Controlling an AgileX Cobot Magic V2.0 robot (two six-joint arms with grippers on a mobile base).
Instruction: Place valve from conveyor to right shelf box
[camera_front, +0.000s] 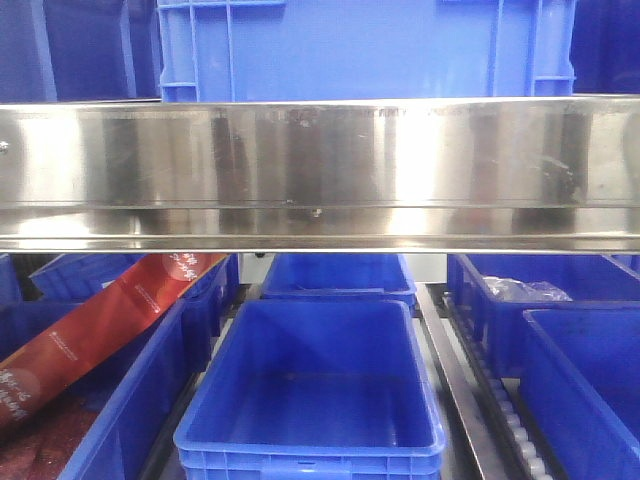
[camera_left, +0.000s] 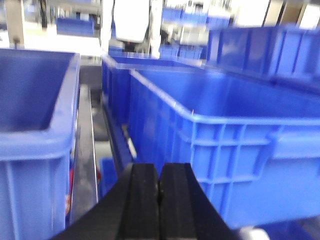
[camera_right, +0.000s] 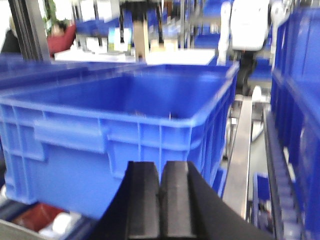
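Valve not visible in any view, likely heavy, rigid metal best pinched across its body; left claw (camera_left: 159, 200) and right claw (camera_right: 160, 205) both closed, empty, near blue bins (camera_front: 310, 390).

Ahead of my tool sits the bench, a steel shelf rack (camera_front: 320, 170), whose lower rails carry an open blue bin (camera_front: 310, 400) dead ahead, more blue bins (camera_front: 580, 370) alongside it, and a red packet (camera_front: 95, 320) leaning in the left-hand one.
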